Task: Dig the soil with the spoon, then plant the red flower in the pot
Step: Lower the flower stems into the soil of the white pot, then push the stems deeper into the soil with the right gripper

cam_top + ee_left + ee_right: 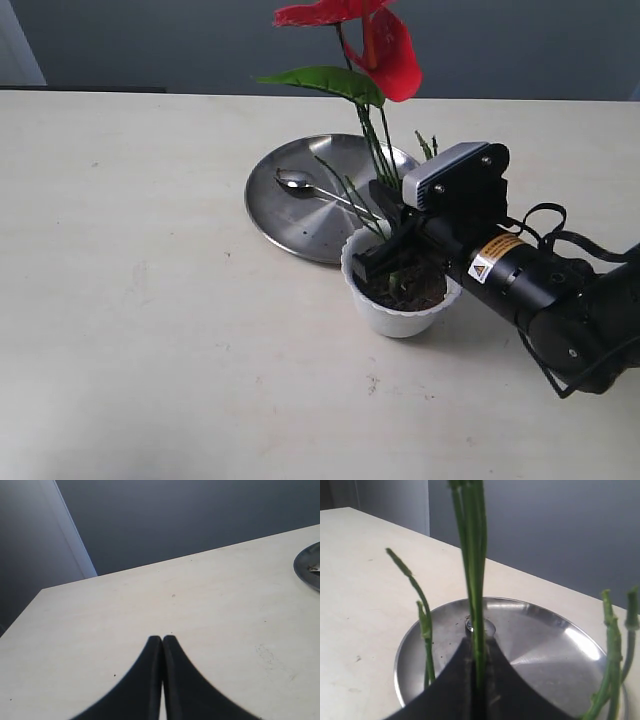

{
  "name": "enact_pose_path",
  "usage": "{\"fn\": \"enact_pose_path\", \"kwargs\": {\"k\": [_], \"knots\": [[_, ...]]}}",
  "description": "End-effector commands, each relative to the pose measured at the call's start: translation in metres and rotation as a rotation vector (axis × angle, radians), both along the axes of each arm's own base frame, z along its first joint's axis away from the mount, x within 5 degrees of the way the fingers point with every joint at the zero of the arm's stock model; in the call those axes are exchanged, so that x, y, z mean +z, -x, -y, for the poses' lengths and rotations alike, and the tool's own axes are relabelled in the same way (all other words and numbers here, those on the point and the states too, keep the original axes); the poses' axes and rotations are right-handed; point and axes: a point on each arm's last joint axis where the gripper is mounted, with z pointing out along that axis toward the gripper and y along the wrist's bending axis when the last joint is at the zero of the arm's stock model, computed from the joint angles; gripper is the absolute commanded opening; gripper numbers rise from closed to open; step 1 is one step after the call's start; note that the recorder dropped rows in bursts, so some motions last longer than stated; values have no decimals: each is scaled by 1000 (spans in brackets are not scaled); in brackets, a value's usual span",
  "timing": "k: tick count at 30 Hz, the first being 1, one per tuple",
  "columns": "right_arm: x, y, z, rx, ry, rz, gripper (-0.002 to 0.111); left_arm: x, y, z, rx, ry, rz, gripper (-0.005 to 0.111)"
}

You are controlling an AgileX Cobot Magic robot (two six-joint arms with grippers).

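Observation:
The red flower (388, 48) stands upright with its green stems (476, 570) reaching down into the white scalloped pot (392, 318). Dark soil (425, 292) shows inside the rim. My right gripper (388, 248) sits just above the pot's mouth, shut on the stem bundle; in the right wrist view its jaws (479, 641) pinch the stems. The silver spoon (308, 185) lies on the steel plate, and its bowl (488, 627) peeks out behind the stems. My left gripper (162, 638) is shut and empty over bare table, out of the exterior view.
The round steel plate (285, 225) lies right behind the pot, touching or nearly touching it; its edge (306, 567) shows in the left wrist view. Grassy sprigs (422, 611) rise beside the stems. The right arm (540, 285) stretches in from the right.

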Motion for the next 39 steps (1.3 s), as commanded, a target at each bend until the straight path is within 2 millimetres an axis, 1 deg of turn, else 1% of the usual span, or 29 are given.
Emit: {"fn": "enact_pose_path", "kwargs": {"k": [1,7,16,36,38,39], "knots": [[-22,7,4,34,143,-126,-1,1,0,0,-2,6,14,0],[-29,11,5,64,215,-167,-1,1,0,0,-2,6,14,0],[-32,12,5,81,252,-183,-1,1,0,0,-2,6,14,0],[-32,12,5,83,254,-184,0,1,0,0,-2,6,14,0],[-32,13,5,83,255,-185,11,1,0,0,-2,6,14,0],[-32,12,5,81,252,-185,23,1,0,0,-2,6,14,0]]}}
